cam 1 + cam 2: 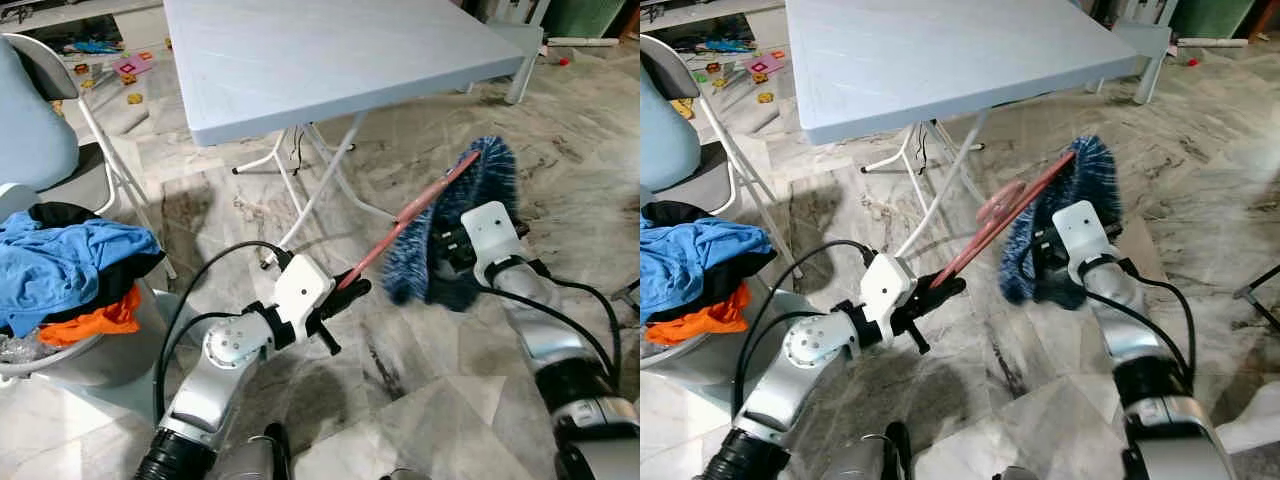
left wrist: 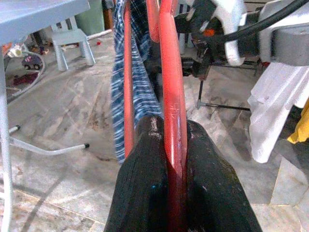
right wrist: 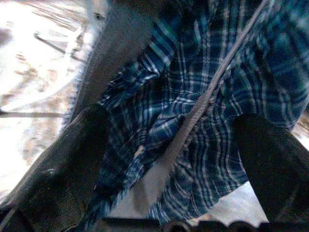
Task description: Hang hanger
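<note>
Left wrist view: the left gripper (image 2: pixel 176 145) is clamped on one end of the red hanger (image 2: pixel 170 87), the bar pinched tight between both black fingers. In the head views the hanger runs up and away from that gripper toward the blue plaid shirt (image 1: pixel 478 215), which drapes over its far end above the marble floor (image 1: pixel 400 380), just in front of the folding table (image 1: pixel 330 60). The right gripper (image 3: pixel 169 159) sits at the shirt with its fingers spread apart, plaid cloth and a pale seam lying between them but not pinched. Judgement: this is the dressing step, shirt going onto the hanger, hanging itself not yet begun. Next move likely calls for the right gripper to seize the cloth and draw it along the bar while the left holds steady. The hanger's hook is hard to make out; no rail or rack to hang on is identifiable. A laundry basket (image 1: pixel 70 350) of clothes stands at the robot's left.
</note>
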`<state>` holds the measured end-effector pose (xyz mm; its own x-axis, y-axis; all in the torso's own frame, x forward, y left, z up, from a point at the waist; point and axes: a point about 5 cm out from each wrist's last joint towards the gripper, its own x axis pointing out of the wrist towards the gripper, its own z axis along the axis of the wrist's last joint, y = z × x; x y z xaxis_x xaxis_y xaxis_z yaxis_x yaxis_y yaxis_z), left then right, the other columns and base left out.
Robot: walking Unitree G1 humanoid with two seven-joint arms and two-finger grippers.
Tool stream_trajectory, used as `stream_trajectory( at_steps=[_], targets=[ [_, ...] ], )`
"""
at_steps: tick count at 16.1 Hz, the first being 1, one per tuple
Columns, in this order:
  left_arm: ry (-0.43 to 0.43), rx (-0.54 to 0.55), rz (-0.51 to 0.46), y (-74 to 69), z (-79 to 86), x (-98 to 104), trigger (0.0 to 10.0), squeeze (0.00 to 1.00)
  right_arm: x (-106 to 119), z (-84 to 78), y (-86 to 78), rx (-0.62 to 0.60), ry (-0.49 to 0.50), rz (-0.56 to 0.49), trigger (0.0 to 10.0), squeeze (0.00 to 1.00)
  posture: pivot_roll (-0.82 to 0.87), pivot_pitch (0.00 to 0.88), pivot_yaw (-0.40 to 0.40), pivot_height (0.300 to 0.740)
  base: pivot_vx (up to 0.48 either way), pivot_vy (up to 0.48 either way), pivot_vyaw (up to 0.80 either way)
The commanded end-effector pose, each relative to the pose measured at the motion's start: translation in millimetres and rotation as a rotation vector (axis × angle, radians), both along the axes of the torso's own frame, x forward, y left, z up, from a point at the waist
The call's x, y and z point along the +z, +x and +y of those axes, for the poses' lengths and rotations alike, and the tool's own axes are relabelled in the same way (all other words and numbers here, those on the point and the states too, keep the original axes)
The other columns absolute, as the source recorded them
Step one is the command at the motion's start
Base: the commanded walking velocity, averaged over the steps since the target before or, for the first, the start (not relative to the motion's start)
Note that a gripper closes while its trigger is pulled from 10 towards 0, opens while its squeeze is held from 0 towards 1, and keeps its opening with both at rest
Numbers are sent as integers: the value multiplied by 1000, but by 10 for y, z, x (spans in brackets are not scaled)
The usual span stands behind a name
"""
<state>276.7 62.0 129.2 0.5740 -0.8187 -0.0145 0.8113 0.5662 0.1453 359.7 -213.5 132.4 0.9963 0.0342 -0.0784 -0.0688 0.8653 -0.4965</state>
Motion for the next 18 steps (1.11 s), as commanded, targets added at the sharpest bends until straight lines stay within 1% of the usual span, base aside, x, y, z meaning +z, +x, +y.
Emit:
stream_trajectory(
  at_steps=[1,3,4,5,9,11,14,16,18],
  targets=[
    [-22,-30,-22,-34,-24,73,0,0,-12,-14,13,-43,-14,-4,10000,0,-2,153,24,740,0,0,0],
    [-19,-34,-25,-40,-12,88,0,0,16,-25,49,-88,-33,-21,10000,0,8,151,25,740,0,0,0],
    [-19,-35,-26,-45,-7,99,0,0,18,-33,65,-100,-39,-22,8275,0,11,150,25,740,0,0,0],
    [-21,-39,-28,-59,-7,110,0,0,39,-46,84,-114,-33,-37,0,0,15,149,24,740,0,0,0],
    [-32,-50,-27,-86,-27,143,0,0,63,-92,133,-197,-37,-69,0,0,20,147,19,740,0,0,0],
    [-39,-67,-24,-107,-47,152,0,0,84,-101,160,-239,-5,-78,0,0,19,146,18,740,0,0,0],
    [-43,-76,-21,-114,-69,160,0,0,142,-29,217,-242,36,-100,0,0,14,142,15,740,0,0,0],
    [-46,-75,-22,-107,-75,161,0,0,160,-47,224,-254,60,-106,0,0,11,139,11,740,0,0,0],
    [-48,-75,-22,-103,-83,166,0,0,164,-92,219,-268,61,-110,0,0,10,138,10,740,0,0,0]
  ],
)
